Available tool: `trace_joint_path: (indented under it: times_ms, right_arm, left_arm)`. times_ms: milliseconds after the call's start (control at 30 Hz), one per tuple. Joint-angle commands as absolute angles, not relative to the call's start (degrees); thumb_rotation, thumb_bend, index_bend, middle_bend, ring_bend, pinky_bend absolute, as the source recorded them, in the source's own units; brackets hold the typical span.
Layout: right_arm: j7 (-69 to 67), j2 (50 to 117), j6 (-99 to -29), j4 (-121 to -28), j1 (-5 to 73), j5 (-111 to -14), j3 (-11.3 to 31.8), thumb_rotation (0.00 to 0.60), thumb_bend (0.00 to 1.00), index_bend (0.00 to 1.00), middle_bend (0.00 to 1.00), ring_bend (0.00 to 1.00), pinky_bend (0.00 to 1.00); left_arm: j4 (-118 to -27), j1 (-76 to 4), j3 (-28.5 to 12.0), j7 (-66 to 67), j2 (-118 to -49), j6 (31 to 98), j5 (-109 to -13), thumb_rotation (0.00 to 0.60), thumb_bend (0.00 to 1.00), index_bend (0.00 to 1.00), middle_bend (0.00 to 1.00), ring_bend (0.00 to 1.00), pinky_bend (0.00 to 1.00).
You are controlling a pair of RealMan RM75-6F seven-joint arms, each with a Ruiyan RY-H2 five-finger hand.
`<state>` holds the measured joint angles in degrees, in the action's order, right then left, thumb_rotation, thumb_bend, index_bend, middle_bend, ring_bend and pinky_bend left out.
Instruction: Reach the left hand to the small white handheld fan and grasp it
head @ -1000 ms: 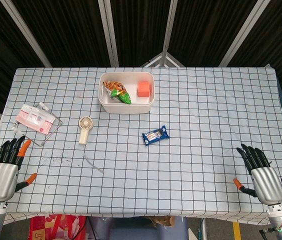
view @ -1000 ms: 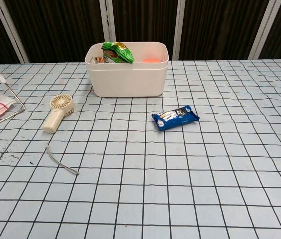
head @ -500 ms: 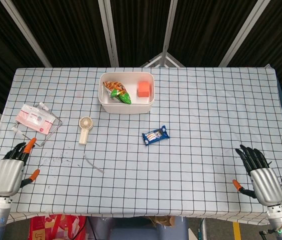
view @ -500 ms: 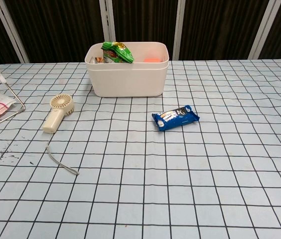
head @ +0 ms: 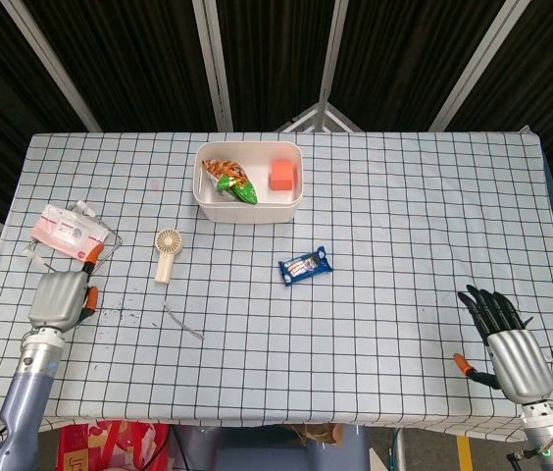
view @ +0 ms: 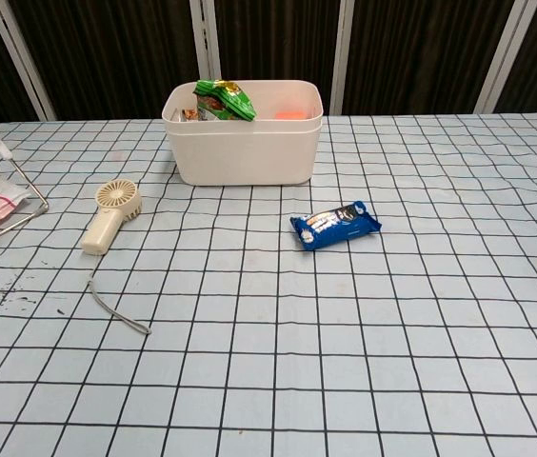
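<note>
The small cream-white plastic handheld fan [head: 166,253] is laid flat on the checked white-and-black tablecloth [head: 375,196], at about 7 o'clock from the white rectangular plastic bin [head: 248,183]. Its round head is turned toward the bin and its handle toward the table's near edge, so the handle is presented to a hand arriving from the near left. A thin grey cord [view: 116,309] is seen trailing from the handle end toward 5 o'clock.

The silver-backed left hand [head: 59,297] is positioned over the cloth at about 8 o'clock from the fan, well apart from it, just beside the pink-and-white flat packet [head: 67,232] resting on a wire stand. The back of this hand is shown, with its orange-tipped index finger reaching forward and its orange-tipped thumb at the right side; whether the other fingers are spread or curled cannot be told. Nothing is seen held.

The right hand [head: 504,339] is parked near the table's near right edge with its black fingers extended and apart, grasping nothing, presumably to be kept clear of the reach.

The blue rectangular snack wrapper [head: 305,265] lies at about 3 o'clock from the fan, outside the expected path.
</note>
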<state>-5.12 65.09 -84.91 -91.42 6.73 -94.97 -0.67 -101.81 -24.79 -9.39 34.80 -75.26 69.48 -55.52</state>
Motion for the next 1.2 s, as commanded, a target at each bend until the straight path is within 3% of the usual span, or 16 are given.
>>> trace_joint_path:
  times_ms: [33,500,1200]
  right_arm:
    - [-5.4,65.0,-84.9,-91.4,6.8,-95.0,-0.7,0.600,0.29,0.00,0.00,0.00,0.06]
    - [-6.5,64.8,-84.8,-91.4,7.0,-95.4,-0.8,0.600,0.29,0.00,0.00,0.00,0.06]
    - [-6.7,64.7,-84.8,-91.5,7.1,-95.5,-0.9,0.600,0.29,0.00,0.00,0.00,0.06]
  left_arm:
    - [-99.8,-30.3,-12.5,42.0,-79.5,65.6,-46.4,0.600,0.81,0.00,0.91,0.77,0.91]
    - [-93.7,-37.1,-11.7,49.0,-87.8,64.8,-37.1,0.600,0.81,0.00,0.90,0.77,0.91]
    - [-90.8,-40.1,-10.3,49.3,-91.7,65.3,-35.4,0.600,0.81,0.00,0.90,0.76,0.91]
